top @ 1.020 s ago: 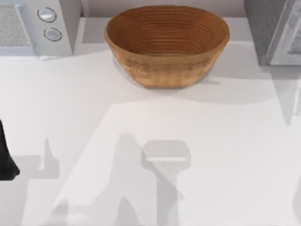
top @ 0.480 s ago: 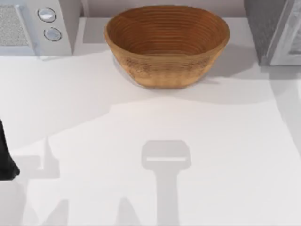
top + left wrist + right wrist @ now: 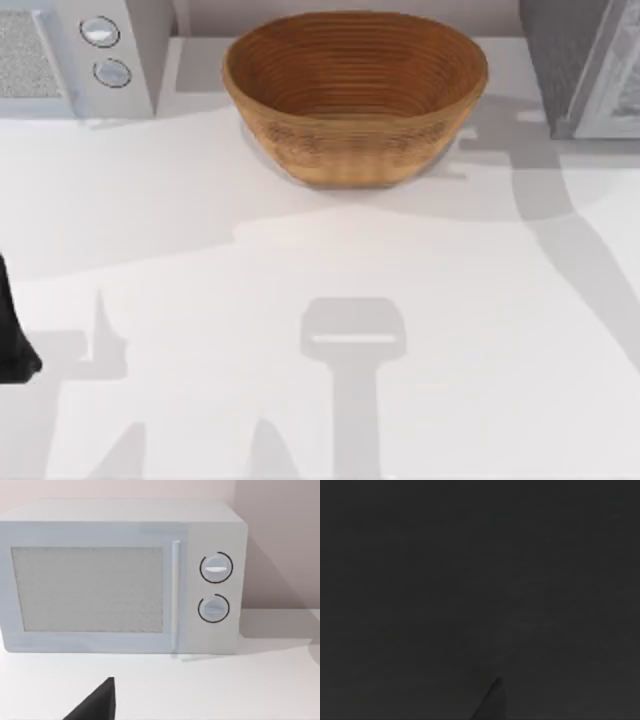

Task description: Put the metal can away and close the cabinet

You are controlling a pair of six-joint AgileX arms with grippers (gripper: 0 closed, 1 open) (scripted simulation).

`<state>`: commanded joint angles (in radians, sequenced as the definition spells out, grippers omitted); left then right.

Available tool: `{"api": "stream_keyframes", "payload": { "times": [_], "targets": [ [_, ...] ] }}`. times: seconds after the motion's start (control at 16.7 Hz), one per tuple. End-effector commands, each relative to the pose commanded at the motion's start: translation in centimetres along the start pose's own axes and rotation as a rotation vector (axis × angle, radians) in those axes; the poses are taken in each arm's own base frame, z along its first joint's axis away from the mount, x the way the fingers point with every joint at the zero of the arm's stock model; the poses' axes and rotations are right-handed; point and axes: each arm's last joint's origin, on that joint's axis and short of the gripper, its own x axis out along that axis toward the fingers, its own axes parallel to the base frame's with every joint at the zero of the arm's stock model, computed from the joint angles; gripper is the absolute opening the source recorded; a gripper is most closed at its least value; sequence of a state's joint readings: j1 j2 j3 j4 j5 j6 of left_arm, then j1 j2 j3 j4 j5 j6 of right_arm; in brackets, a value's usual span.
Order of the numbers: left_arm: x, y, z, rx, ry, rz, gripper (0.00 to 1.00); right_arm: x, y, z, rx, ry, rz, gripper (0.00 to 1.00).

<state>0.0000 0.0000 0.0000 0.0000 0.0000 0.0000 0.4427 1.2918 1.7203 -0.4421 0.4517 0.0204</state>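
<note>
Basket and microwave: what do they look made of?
Basket: looks like woven or coiled wicker, matte warm brown; fine concentric ridges ring the inside and the outer wall. Could be turned wood, the render leaves it open.

Microwave: smooth pale grey casing, probably painted metal or plastic, matte with no reflections. Its door window has a speckled mesh look; two round dials look like plastic.

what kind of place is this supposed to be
Most likely a rendered kitchen counter: a white microwave with two dials stands against the wall at the top view's left, a woven wooden basket sits at the back middle, and a grey cabinet at the right.
</note>
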Motion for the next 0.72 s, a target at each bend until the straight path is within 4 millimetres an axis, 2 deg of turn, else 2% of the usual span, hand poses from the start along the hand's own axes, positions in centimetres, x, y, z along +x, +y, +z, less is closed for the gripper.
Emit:
{"api": "stream_keyframes", "payload": {
  "times": [0.18,0.24,0.3,0.42,0.6,0.72],
  "targets": [
    [0.0,0.0,0.0,0.0,0.0,0.0,1.0,0.0,0.0,0.0,0.0,0.0,0.0,1.0],
    [0.0,0.0,0.0,0.0,0.0,0.0,1.0,-0.7,-0.8,0.6,-0.001,-0.018,-0.034,1.0],
    [0.0,0.0,0.0,0.0,0.0,0.0,1.0,-0.5,-0.9,0.6,-0.001,-0.02,-0.034,1.0],
    [0.0,0.0,0.0,0.0,0.0,0.0,1.0,0.6,-0.9,0.9,0.004,-0.028,-0.036,1.0],
    [0.0,0.0,0.0,0.0,0.0,0.0,1.0,3.3,-0.6,0.4,-0.004,-0.01,-0.034,1.0],
    [0.0,0.0,0.0,0.0,0.0,0.0,1.0,4.3,-0.9,0.6,-0.002,-0.018,-0.034,1.0]
  ]
}}
